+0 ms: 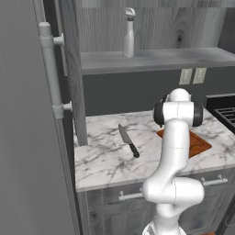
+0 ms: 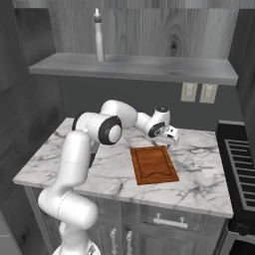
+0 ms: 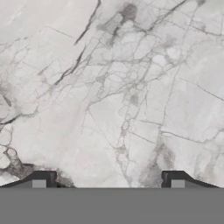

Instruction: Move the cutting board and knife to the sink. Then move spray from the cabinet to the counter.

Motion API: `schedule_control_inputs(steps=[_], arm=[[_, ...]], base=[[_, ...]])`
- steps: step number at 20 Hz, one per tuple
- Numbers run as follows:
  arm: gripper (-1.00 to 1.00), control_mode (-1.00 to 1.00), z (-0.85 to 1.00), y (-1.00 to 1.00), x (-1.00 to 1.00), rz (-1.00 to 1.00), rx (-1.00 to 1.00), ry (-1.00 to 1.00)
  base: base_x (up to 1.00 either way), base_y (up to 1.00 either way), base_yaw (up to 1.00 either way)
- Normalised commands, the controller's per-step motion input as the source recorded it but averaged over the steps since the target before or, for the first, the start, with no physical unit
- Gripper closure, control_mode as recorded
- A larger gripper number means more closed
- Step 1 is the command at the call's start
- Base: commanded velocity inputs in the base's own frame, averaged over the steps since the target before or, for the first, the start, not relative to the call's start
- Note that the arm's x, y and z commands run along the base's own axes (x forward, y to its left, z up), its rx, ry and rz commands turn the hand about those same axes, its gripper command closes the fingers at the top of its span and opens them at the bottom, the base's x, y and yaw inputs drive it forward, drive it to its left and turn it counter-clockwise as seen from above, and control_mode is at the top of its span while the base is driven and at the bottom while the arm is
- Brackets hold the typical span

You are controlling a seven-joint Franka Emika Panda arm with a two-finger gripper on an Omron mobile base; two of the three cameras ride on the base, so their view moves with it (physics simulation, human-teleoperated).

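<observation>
So: gripper [image 2: 170,138] hovers low over the counter [image 1: 105,158], just past the far edge of the cutting board [image 2: 154,164]. Fingers [image 3: 43,178] are spread wide with nothing between them — the hand view looks straight down at bare marble, so the hand is off the board, not over it.

Relative to the cutting board:
- Board lies flat on the marble, long side running front to back, roughly mid-counter. Nothing on it.
- Knife [image 1: 128,140] lies flat on the counter well to the board's left, blade pointing toward the back wall, black handle toward the front edge. Apart from the board, not touching.
- Spray [image 2: 99,36] stands upright on the open shelf of the cabinet [image 2: 149,67], above and left of the board — still waiting for the second half of the task.
- Stove [image 2: 241,159] sits just right of the board, at the counter's end.

My read: neither board nor knife is lifted yet, so the job is at the very start. Wide jaws plus a low hand beside the board's far edge look like a setup for an edge pickup — a flat board gives no other purchase.

Labels: no readable text or brand anywhere; the spray is plain, the two wall outlets [image 2: 198,92] behind the board are blank.
</observation>
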Motion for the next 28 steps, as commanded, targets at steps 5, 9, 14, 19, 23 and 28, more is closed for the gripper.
schedule_control_inputs(steps=[5, 9, 14, 19, 23, 28], arm=[[-1.0, -1.0, -0.13, 0.0, -0.01, 0.0, 0.0, 0.01], [-1.0, -1.0, -0.19, 0.0, -0.16, 0.0, 0.0, 0.0], [-1.0, -1.0, -0.17, 0.0, -0.23, 0.0, 0.0, 0.0], [-1.0, -1.0, -0.15, 0.0, -0.25, 0.0, 0.0, 0.0], [-1.0, -1.0, -0.14, 0.0, -0.27, 0.0, 0.0, 0.0], [-1.0, -1.0, -0.13, 0.0, -0.28, 0.0, 0.0, 0.0]], base=[[0.0, 0.0, 0.0], [0.0, 0.0, 0.0], [0.0, 0.0, 0.0], [0.0, 0.0, 0.0], [0.0, 0.0, 0.0], [0.0, 0.0, 0.0]])
